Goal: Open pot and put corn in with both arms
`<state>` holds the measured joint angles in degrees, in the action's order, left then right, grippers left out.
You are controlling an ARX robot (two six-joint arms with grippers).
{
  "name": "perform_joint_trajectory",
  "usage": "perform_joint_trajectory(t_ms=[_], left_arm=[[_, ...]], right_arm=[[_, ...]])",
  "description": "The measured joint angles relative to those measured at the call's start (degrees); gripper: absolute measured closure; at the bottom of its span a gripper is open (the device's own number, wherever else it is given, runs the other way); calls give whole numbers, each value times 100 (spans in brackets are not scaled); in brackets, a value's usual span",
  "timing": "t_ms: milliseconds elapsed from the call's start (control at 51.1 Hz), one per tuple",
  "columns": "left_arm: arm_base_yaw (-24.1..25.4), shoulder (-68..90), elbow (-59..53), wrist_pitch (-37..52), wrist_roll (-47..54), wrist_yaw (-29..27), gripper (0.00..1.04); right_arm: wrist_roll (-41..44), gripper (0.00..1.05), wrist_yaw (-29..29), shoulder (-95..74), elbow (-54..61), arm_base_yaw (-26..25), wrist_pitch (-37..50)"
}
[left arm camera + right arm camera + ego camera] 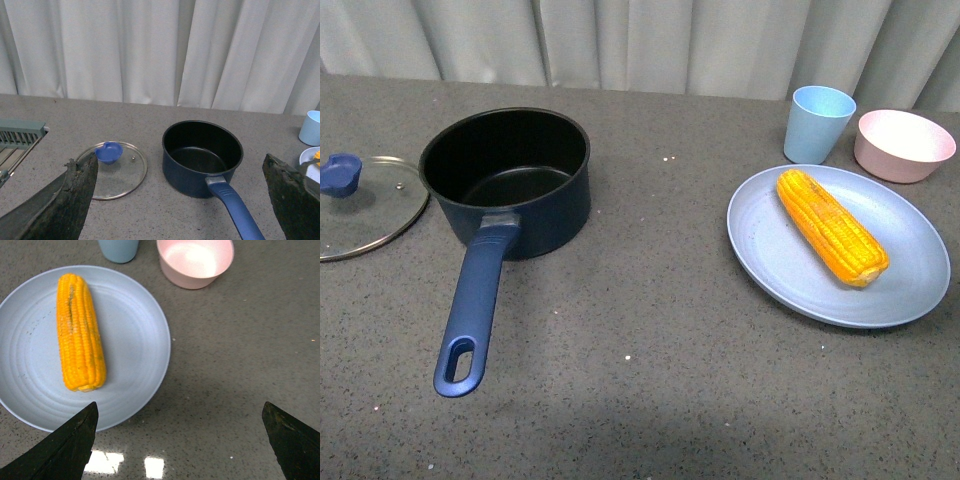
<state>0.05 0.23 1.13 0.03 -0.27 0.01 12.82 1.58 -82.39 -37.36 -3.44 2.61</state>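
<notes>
Grey counter (650, 340): pot (510, 180) uncovered, glass lid (370, 215) lying beside it; corn (832, 228) on blue plate (770, 265). Jaws of left gripper (177, 165) and right gripper (180, 412) spread wide, holding nothing.

One pot (558, 208), one glass lid (380, 215), one corn cob (832, 227), one plate (770, 250), one blue cup (818, 125), one pink bowl (903, 150)

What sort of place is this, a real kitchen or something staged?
Probably a staged kitchen rather than a home. A pot, its lid and corn on a plate sit on a grey counter, but plain curtains hang behind instead of walls or cupboards.
</notes>
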Motion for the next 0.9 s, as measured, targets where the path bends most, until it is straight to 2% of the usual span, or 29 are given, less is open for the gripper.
perform_joint_trajectory(t_ms=[196,411,901], left_arm=[[0,0,0,0,0,-2,6],[0,0,0,0,0,-2,6],[0,0,0,0,0,-2,6]], right_arm=[[-81,9,258,-1276,-1036,334,-437],[-96,9,177,-2533,-1980,584,-901],[-278,9,374,-3954,-3117,925,-1300]])
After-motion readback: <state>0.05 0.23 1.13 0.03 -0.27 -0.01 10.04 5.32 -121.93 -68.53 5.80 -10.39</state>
